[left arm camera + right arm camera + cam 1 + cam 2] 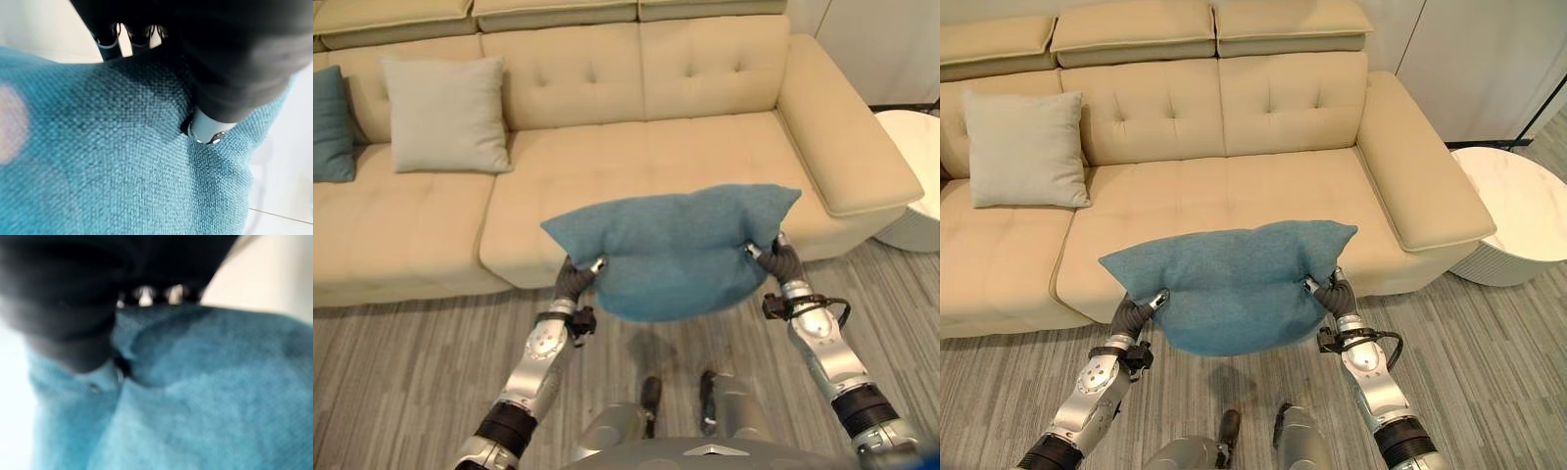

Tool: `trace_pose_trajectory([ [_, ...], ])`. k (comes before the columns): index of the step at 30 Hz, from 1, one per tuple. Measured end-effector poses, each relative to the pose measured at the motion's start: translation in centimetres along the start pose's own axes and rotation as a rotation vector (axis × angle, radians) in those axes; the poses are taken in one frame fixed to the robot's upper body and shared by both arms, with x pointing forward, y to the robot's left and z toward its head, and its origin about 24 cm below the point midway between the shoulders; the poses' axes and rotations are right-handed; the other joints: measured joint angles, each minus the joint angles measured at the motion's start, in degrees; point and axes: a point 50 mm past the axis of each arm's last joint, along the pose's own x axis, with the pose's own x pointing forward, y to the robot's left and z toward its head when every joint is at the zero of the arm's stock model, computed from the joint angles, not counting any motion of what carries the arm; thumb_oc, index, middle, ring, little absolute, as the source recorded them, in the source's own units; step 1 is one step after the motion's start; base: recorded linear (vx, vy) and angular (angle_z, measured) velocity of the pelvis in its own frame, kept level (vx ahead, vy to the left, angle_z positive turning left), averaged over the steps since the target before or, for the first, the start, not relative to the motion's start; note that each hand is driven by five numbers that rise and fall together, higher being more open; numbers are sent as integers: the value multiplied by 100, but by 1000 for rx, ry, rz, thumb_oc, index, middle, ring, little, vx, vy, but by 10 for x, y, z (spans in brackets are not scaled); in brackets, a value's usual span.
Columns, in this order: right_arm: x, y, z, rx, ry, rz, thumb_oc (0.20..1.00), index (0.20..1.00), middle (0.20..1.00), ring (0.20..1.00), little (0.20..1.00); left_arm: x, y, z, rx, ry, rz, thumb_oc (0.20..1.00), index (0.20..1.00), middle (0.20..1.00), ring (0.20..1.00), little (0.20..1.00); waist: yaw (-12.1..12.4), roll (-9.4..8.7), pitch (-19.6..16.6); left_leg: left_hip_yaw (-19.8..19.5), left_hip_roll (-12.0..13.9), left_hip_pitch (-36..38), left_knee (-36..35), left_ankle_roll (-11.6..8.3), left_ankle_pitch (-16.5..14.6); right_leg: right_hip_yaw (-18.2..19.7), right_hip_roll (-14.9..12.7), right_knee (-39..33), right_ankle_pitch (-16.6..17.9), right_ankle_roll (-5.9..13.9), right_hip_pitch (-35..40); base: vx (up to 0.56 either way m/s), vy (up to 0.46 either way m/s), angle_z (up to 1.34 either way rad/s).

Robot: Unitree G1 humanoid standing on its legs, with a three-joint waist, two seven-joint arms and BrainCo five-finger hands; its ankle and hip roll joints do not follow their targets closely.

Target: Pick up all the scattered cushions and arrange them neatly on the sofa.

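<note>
Soft square teal woven-fabric cushion (675, 250) sags between left hand (579, 275) and right hand (771, 253), fingers pinching its side edges, before tufted beige sofa (636, 147).

The scene was viewed from head height by the two eye views, angled down and forward over both arms toward the beige sofa (636, 147). The same ground was shared by the pair: the teal cushion (1229, 284), the grey cushion (445, 115) and the striped floor (1489, 352). More of the round white table (1513, 215) was taken in by the right eye view, set slightly to the right. Each wrist view was taken from very close along its own hand, with the left hand (208, 128) and the right hand (120, 366) seen pressed into teal fabric.
</note>
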Motion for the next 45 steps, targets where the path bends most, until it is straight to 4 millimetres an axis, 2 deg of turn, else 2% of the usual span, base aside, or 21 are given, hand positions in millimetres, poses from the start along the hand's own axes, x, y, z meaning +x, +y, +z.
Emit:
trace_pose_trajectory([
  [1,-1,-1,-1,2,3,-8,200,200,200,200,200,2,-2,1,2,3,-7,200,200,200,200,200,-37,-15,-9,-104,-38,-9,17,-32,49,165,104,-399,100,-65,113,227,-153,75],
  [2,-3,-6,-2,5,10,-31,200,200,200,200,200,2,-8,-1,0,8,-28,200,200,200,200,200,-103,-22,-29,-273,-87,19,5,-76,22,183,103,-720,637,-266,381,333,-236,75],
  [6,-11,-13,-13,-7,63,-49,200,200,200,200,200,-1,-17,-8,-32,35,-35,200,200,200,200,200,-54,-25,-123,-596,-45,146,230,-514,-168,-77,164,-1201,828,-752,977,226,-221,69],
  [7,-13,-15,-13,-7,65,-58,200,200,200,200,200,0,-19,-7,-33,32,-42,200,200,200,200,200,-96,-56,-134,-499,-119,-98,853,-627,-287,-188,118,-1298,841,-861,1062,56,-104,83],
  [9,-14,-18,-13,-5,65,-77,200,200,200,200,200,2,-23,-7,-44,28,-47,200,200,200,200,200,-117,-84,-177,265,-116,-904,2259,-628,-278,-481,124,-1340,763,-1091,1159,82,-121,78],
  [11,-14,-17,-14,9,66,-86,200,200,200,200,200,3,-23,-6,-46,28,-47,200,200,200,200,200,-165,-125,-184,857,185,-1215,2683,-377,-560,-740,149,-1380,732,-1295,1217,164,-12,52],
  [14,-14,-19,-12,10,59,-93,200,200,200,200,200,3,-24,-6,-44,31,-50,200,200,200,200,200,-258,-245,-238,996,283,-1082,1388,-310,-620,-867,80,-1655,827,-1138,1244,135,55,40],
  [15,-13,-19,-11,10,57,-94,200,200,200,200,200,3,-24,-8,-47,42,-50,200,200,200,200,200,-297,-305,-208,1006,242,-895,550,-362,-530,-936,41,-1734,874,-1108,1310,143,93,35],
  [17,-13,-20,-13,12,65,-98,200,200,200,200,200,2,-25,-10,-48,55,-50,200,200,200,200,200,-376,-336,-208,1008,194,-824,-89,-413,-382,-971,56,-1865,838,-1051,1420,170,102,19],
  [21,-17,-16,-17,30,88,-95,200,200,200,200,200,-2,-21,-13,-39,73,-41,200,200,200,200,200,-364,-316,-202,975,218,-547,-448,-187,-70,-790,271,-1967,731,-962,1701,345,232,-35],
  [23,-23,-15,-20,33,99,-90,200,200,200,200,200,-6,-18,-16,-31,85,-49,200,200,200,200,200,-362,-257,-244,1004,67,-44,-293,190,-37,-504,315,-1442,346,-847,1660,308,250,-70],
  [24,-23,-15,-19,30,96,-88,200,200,200,200,200,-8,-18,-17,-34,90,-48,200,200,200,200,200,-375,-197,-274,996,43,172,-446,215,-22,-426,348,-1212,200,-740,1592,113,205,-59],
  [25,-24,-16,-17,28,90,-92,200,200,200,200,200,-7,-20,-17,-38,89,-58,200,200,200,200,200,-477,-92,-282,996,89,328,-615,210,405,-454,398,-947,68,-755,1550,138,250,-34],
  [26,-22,-17,-15,28,81,-95,200,200,200,200,200,-5,-21,-15,-40,82,-62,200,200,200,200,200,-489,-78,-242,1024,93,365,-568,254,374,-458,386,-396,-11,-628,1280,150,253,-36],
  [28,-20,-17,-11,31,61,-94,200,200,200,200,200,-4,-19,-13,-30,75,-61,200,200,200,200,200,-434,-54,-158,1142,71,441,-576,274,352,-676,184,1750,-343,-154,201,90,98,-24],
  [29,-22,-18,-11,25,64,-92,200,200,200,200,200,-5,-19,-15,-31,83,-60,200,200,200,200,200,-515,-29,-159,1177,-53,581,-573,421,247,-745,-241,2275,-620,-65,-145,89,96,-8],
  [32,-21,-14,-10,21,59,-76,200,200,200,200,200,-5,-15,-13,-28,75,-48,200,200,200,200,200,-368,59,-122,1345,-67,675,-589,442,143,-879,-759,1787,-630,7,-297,180,42,-35],
  [35,-20,-7,-10,24,61,-24,200,200,200,200,200,-5,-4,-11,-19,67,-14,200,200,200,200,200,19,58,-119,1681,115,696,-602,277,6,-964,-640,-160,-276,75,-114,174,-70,-66],
  [38,-21,-7,-11,24,66,-23,200,200,200,200,200,-3,-4,-9,-19,62,-14,200,200,200,200,200,-61,-52,-106,1601,84,777,-597,197,-49,-376,-393,-1391,569,129,75,213,-119,18],
  [43,-23,-9,-15,22,81,-31,200,200,200,200,200,-12,-6,-19,-41,94,-9,200,200,200,200,200,-60,-160,-97,1317,57,1197,-673,-45,-342,-370,-379,-1785,1532,-61,577,325,-199,26],
  [45,-26,-11,-18,22,94,-39,200,200,200,200,200,-16,-10,-25,-64,111,-12,200,200,200,200,200,-149,-80,-164,1040,266,1239,-555,-99,-579,-447,-211,-1509,1493,-263,654,357,-308,57],
])
